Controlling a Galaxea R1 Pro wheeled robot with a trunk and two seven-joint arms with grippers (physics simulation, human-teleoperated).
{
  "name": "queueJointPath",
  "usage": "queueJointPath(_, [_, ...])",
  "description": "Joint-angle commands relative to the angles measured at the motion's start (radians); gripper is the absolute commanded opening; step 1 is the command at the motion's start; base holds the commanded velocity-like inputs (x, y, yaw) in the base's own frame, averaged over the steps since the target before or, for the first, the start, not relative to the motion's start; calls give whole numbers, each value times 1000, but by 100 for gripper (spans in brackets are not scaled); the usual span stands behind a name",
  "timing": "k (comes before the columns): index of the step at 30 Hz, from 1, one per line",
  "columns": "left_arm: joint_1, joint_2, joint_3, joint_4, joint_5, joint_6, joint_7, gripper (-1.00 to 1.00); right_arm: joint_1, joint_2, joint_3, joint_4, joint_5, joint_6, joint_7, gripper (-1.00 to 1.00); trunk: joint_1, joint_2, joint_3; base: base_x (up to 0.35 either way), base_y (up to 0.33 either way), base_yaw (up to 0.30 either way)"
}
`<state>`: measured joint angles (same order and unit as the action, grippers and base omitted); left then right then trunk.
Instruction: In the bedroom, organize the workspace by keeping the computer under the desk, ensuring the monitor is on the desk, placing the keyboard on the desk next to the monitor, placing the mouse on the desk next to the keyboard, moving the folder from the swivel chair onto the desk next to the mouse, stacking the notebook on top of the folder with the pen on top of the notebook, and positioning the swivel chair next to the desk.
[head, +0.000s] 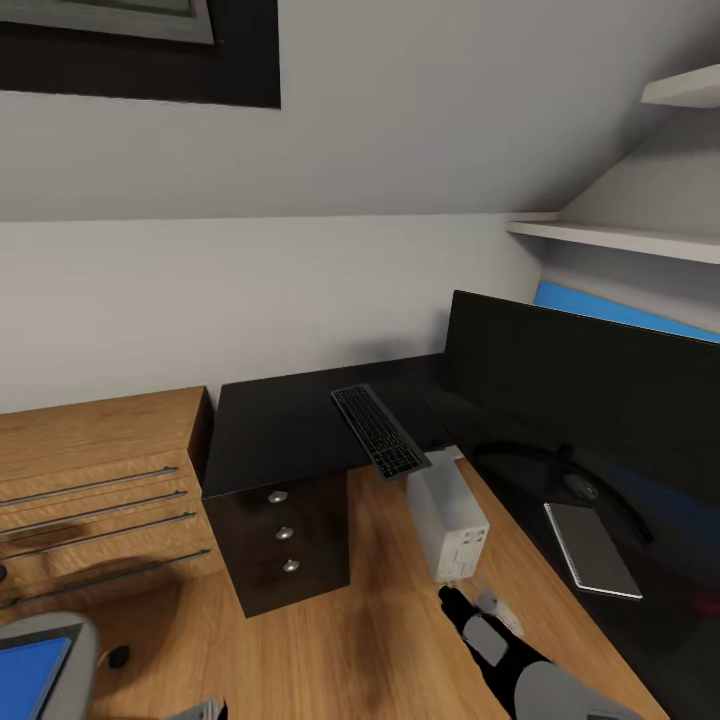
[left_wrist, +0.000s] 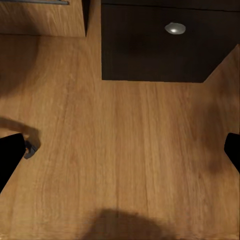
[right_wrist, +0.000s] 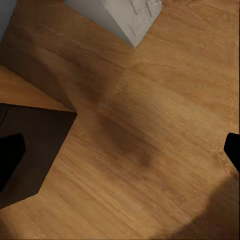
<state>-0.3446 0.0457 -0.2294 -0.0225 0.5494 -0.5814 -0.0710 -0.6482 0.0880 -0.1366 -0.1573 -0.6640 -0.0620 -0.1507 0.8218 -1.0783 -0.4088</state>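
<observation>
At the far left of the head view, the swivel chair is seen with the blue folder lying on its seat, well apart from the desk. The left gripper is held over bare wooden floor, its fingers spread wide with nothing between them; beyond the fingertips the black drawers with a silver knob are seen. A collision with the drawer front is judged possible if the left arm is swung forward carelessly.

Further right, the keyboard is lying on the desk with its near end jutting past the edge, above the computer. It is judged that a knock from an arm or the base could tip it off onto the tower. The computer is standing on the floor at the desk's inner corner, only partly tucked under the top.

The right gripper is also spread wide and empty; the computer's corner lies ahead of its fingertips and the drawer block to one side. A push on the tower is a risk if that arm is advanced.

At the right, the monitor and the notebook are resting on the desk, the notebook beside the stand. The pen cannot be made out with certainty.
</observation>
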Motion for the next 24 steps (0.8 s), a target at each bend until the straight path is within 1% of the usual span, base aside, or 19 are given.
queueJointPath(1, [-1,0,-4,1,11,14,-8,100,-1,1,-8,20,36,-32,-2,100,0,-1,-1,0,0,0])
queueJointPath(2, [-1,0,-5,1,11,31,-8,100,-1,1,-8,39,71,-60,-2,100,0,-1,-1,0,0,0])
queueJointPath(3, [-1,-1,-5,1,11,62,-9,100,-1,1,-8,75,143,-114,-2,100,0,-1,-1,0,0,0])
queueJointPath(4, [-1,-1,-5,1,10,75,-10,100,-1,1,-8,92,179,-140,-2,100,0,-1,-1,0,0,0])
queueJointPath(7, [-1,-2,-5,1,10,100,-11,100,-1,2,-8,134,283,-197,-2,100,0,-1,-1,0,0,0])
queueJointPath(10, [-1,-1,-3,1,11,114,-10,100,4,0,-8,155,379,-227,-2,100,-11,20,8,0,0,0])
queueJointPath(13, [-1,-1,-2,1,17,121,-9,100,25,-1,-8,166,464,-247,-1,100,-23,41,18,0,0,0])
queueJointPath(16, [-1,-1,-2,1,28,125,-9,100,55,-3,-8,171,538,-266,-1,100,-34,62,27,0,0,0])
queueJointPath(19, [-1,-1,-3,1,39,127,-9,100,77,-6,-8,174,593,-290,-1,100,-46,83,37,0,0,0])
queueJointPath(21, [-1,-1,-3,1,44,128,-9,100,87,-8,-8,176,618,-306,-1,100,-54,97,43,0,0,0])
queueJointPath(24, [-1,-1,-3,0,48,128,-8,100,96,-12,-9,177,640,-321,0,100,-65,118,52,0,0,0])
